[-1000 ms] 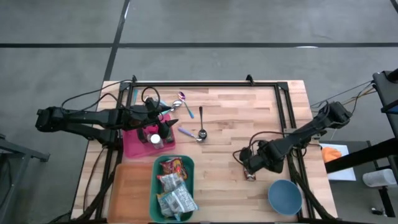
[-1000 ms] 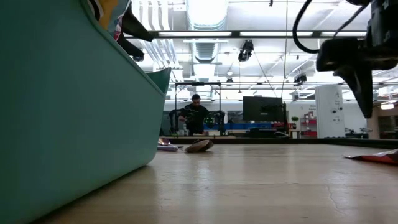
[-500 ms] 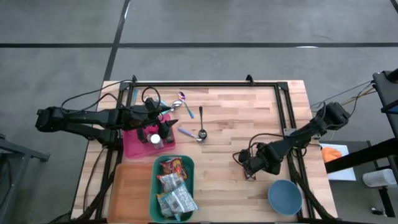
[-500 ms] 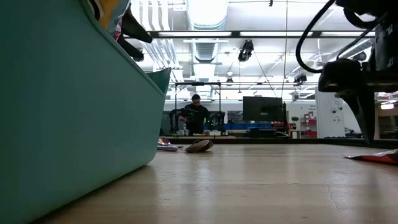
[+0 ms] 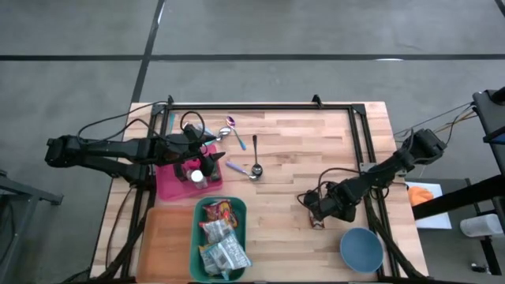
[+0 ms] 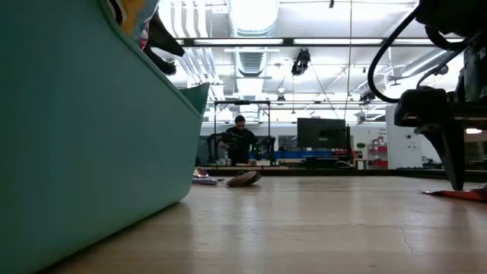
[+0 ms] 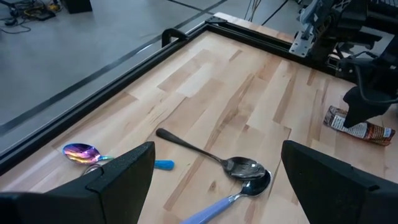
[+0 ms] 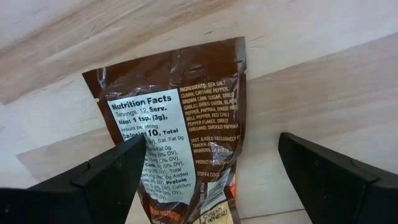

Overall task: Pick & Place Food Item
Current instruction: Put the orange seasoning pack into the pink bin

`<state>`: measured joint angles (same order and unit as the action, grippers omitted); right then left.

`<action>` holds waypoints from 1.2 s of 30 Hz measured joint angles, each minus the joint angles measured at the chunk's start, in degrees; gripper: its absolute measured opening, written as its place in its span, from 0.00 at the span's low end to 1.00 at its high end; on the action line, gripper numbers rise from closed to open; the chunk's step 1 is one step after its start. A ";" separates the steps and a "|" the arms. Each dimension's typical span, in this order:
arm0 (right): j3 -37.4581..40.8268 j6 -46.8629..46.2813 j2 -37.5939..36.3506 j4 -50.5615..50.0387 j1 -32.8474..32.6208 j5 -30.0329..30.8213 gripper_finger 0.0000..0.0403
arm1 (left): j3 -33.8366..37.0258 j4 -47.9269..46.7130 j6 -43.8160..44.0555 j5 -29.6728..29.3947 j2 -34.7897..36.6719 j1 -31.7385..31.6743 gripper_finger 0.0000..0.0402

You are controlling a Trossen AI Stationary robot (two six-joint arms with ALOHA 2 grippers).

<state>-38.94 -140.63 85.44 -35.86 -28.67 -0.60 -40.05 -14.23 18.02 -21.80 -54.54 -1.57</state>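
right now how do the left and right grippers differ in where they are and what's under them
The left gripper hangs over the pink tray at the table's left, idle; the right gripper is low on the right side, beside the blue bowl. The left looks out at spoons; the right points straight down at a brown seasoning packet lying flat between its fingers. Both are open and hold nothing.

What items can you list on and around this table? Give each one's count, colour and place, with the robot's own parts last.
Table: one, light wood.
Seasoning packet: one, brown, lying flat near the right edge.
Bowl: one, blue, near right corner.
Bin: one, teal, near edge, holding snack packets.
Tray: one, orange, left of the bin.
Pink container: one, left side.
Spoons: several, metal and coloured, centre-left.
Person: one, in the room behind.
Left gripper: open, above the pink container.
Right gripper: open, over the seasoning packet.
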 joint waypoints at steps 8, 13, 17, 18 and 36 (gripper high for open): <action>-0.20 0.52 -0.08 -0.73 -0.07 -0.04 0.74 | 0.00 -0.40 0.00 0.00 0.00 0.01 0.88; -0.15 0.69 -0.05 -0.98 -0.13 -0.13 0.57 | 0.00 -0.44 0.00 0.00 0.00 0.01 0.88; -0.15 1.04 -0.27 -0.70 -0.13 -0.07 0.47 | 0.00 -0.46 0.00 0.00 0.00 0.01 0.88; -0.15 1.10 -0.31 -0.64 -0.13 -0.03 0.44 | 0.00 -0.46 0.00 0.00 0.00 0.00 0.88; -0.13 3.61 -1.66 -1.21 -0.04 5.50 0.09 | 0.00 -0.80 0.00 0.00 0.00 0.01 0.88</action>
<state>-39.07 -137.02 83.79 -37.07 -28.71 4.90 -40.05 -15.03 18.02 -21.80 -54.54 -1.56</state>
